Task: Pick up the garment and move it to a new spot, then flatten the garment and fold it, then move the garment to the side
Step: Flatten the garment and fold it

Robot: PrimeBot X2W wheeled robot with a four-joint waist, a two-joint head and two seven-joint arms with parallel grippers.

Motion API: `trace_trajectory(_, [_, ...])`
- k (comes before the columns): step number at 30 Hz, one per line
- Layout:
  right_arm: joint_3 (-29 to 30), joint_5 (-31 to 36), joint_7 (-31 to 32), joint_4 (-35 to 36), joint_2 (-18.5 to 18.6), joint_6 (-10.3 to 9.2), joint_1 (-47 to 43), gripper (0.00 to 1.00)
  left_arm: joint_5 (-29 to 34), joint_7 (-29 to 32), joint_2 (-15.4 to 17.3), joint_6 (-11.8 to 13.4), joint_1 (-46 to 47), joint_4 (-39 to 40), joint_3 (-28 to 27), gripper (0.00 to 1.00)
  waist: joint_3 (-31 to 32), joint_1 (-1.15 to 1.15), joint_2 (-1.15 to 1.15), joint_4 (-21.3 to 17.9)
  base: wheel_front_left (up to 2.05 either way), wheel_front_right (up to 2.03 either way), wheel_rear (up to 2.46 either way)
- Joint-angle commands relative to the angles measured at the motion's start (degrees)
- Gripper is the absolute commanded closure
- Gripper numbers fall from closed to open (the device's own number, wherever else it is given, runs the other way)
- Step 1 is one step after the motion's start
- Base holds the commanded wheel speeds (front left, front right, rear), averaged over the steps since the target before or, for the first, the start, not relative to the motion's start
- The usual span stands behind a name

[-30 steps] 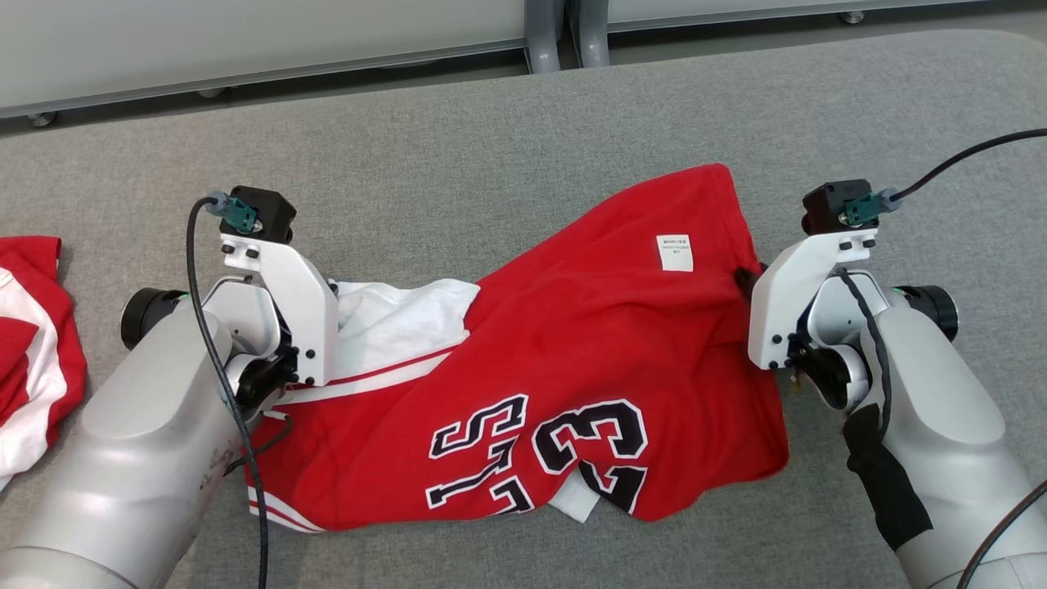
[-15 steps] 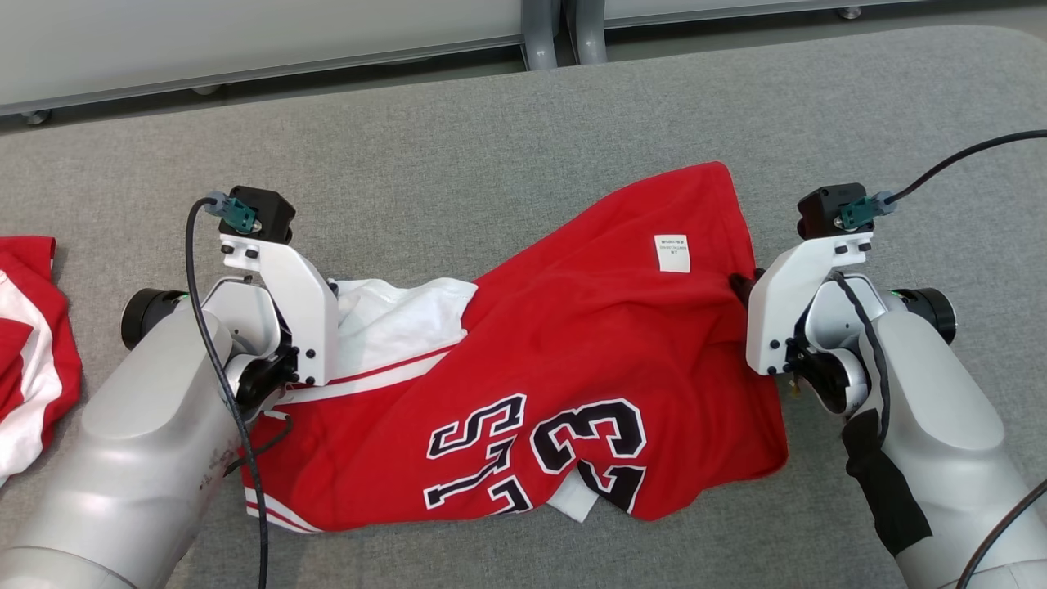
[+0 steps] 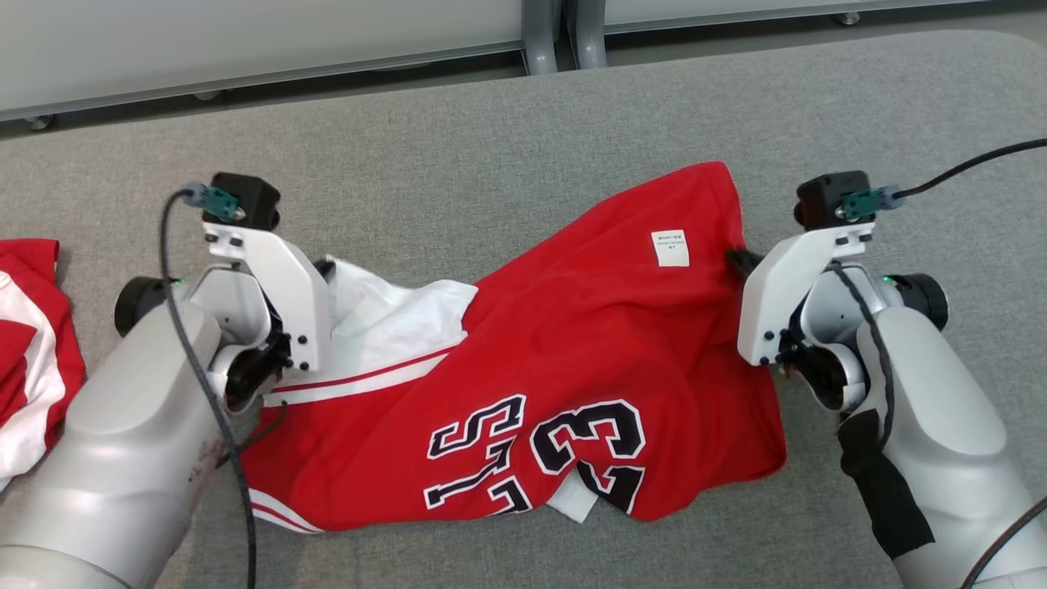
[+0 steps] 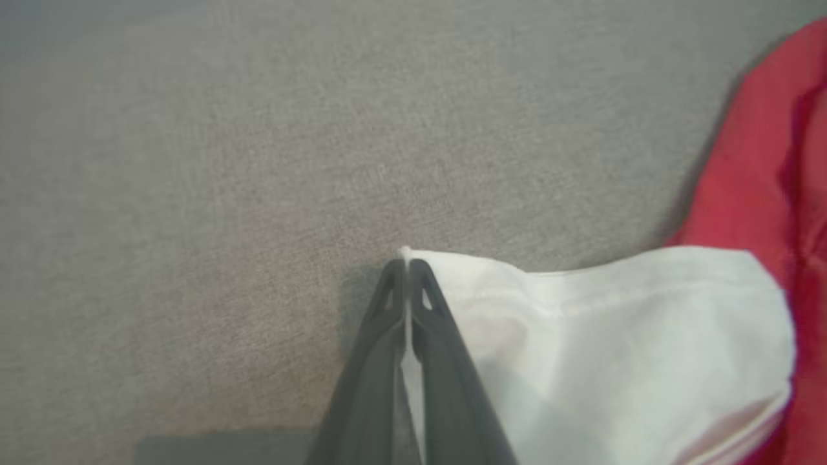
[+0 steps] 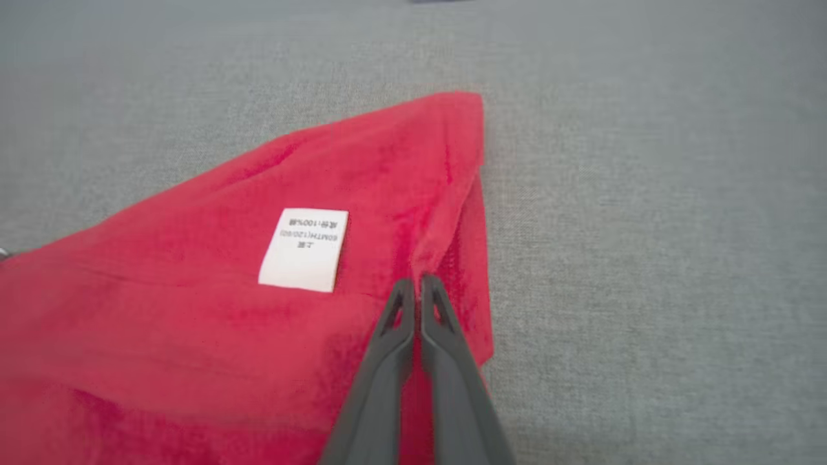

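Left hand (image 4: 406, 263) is clenched on the white corner of the jersey (image 3: 572, 343), at the bottom middle of its wrist view. My right hand (image 5: 418, 284) pinches the red edge just right of the label (image 5: 303, 248). In the head view the jersey lies crumpled across the centre of the table (image 3: 491, 147).

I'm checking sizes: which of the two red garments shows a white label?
The spread jersey with black numbers, mid-table; its label faces up near the right gripper. The other garment is bunched at the left edge.
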State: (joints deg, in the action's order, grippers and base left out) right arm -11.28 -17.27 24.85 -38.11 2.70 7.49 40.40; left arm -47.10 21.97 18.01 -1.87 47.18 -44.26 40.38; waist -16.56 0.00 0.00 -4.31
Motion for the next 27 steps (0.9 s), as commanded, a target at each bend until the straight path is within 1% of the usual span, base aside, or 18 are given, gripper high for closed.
trace_trajectory(1, [0.4, -0.4, -0.6, 0.4, 0.4, 0.01, -0.3, 1.00, -0.6, -0.6, 0.5, -0.2, 0.9, 0.3, -0.6, 1.00, 0.2, 0.00, 0.00, 0.0, 0.00, 0.00, 0.00])
trace_trajectory(3, [1.2, -1.9, -2.1, 2.6, 0.4, 0.01, -0.5, 1.00, -1.7, -3.6, 1.2, -0.8, 1.3, 2.2, -2.5, 1.00, 1.2, 0.00, 0.00, 0.1, 0.00, 0.00, 0.00])
trace_trajectory(7, [2.7, -1.7, -3.6, 5.1, 0.4, 0.01, -0.7, 1.00, -3.8, -7.1, 1.7, -1.7, 1.5, 5.0, -5.4, 1.00, 2.7, 0.00, 0.00, 0.1, 0.00, 0.00, 0.00])
trace_trajectory(9, [4.0, -0.1, -4.2, 6.8, 0.4, 0.01, -0.9, 1.00, -4.7, -9.6, 2.8, -2.2, 1.4, 7.1, -7.2, 1.00, 3.8, 0.00, 0.00, 0.2, 0.00, 0.00, 0.00])
trace_trajectory(11, [5.4, 1.5, -4.4, 8.9, 0.4, 0.01, -1.0, 1.00, -3.6, -11.4, 4.2, -2.3, 1.3, 9.2, -7.4, 1.00, 5.2, 0.00, 0.00, 0.3, 0.00, 0.00, 0.00])
trace_trajectory(13, [6.7, 2.0, -3.9, 11.0, 0.3, 0.01, -1.4, 1.00, -4.8, -13.1, 4.3, -2.7, 0.6, 11.8, -8.7, 1.00, 6.6, 0.00, 0.00, 0.4, 0.00, 0.00, 0.00])
trace_trajectory(15, [8.1, 2.0, -3.4, 13.2, 0.4, 0.01, -1.8, 1.00, -5.6, -14.9, 5.2, -2.7, 0.2, 14.2, -10.3, 1.00, 8.1, 0.00, 0.00, 0.6, 0.00, 0.00, 0.00])
trace_trajectory(17, [9.2, 3.2, -2.4, 14.9, 0.4, 0.01, -2.1, 1.00, -4.9, -16.7, 6.3, -1.8, 0.1, 17.0, -11.2, 1.00, 9.4, 0.00, 0.00, 0.6, 0.00, 0.00, 0.00])
trace_trajectory(19, [10.8, 4.3, -1.4, 16.8, 0.4, 0.01, -2.4, 1.00, -5.2, -18.4, 6.2, -1.1, -0.1, 20.1, -12.3, 1.00, 10.6, 0.00, 0.00, 0.6, 0.00, 0.00, 0.00])
trace_trajectory(21, [12.9, 5.4, -0.6, 18.7, 0.4, 0.01, -2.5, 1.00, -4.6, -19.7, 6.9, -0.1, -0.1, 22.9, -13.1, 1.00, 11.6, 0.00, 0.00, 0.6, 0.00, 0.00, 0.00])
trace_trajectory(23, [14.4, 5.9, 0.0, 20.6, 0.3, 0.01, -2.6, 1.00, -5.1, -21.0, 7.1, 0.5, -0.1, 25.9, -14.4, 1.00, 12.3, 0.00, 0.00, 0.6, 0.00, 0.00, 0.00])
trace_trajectory(27, [17.0, 4.7, 0.4, 23.9, 0.3, 0.02, -1.3, 1.00, -5.0, -22.1, 7.7, 1.8, 0.1, 31.3, -15.8, 1.00, 12.6, 0.00, 0.00, 0.3, 0.00, 0.00, 0.00])
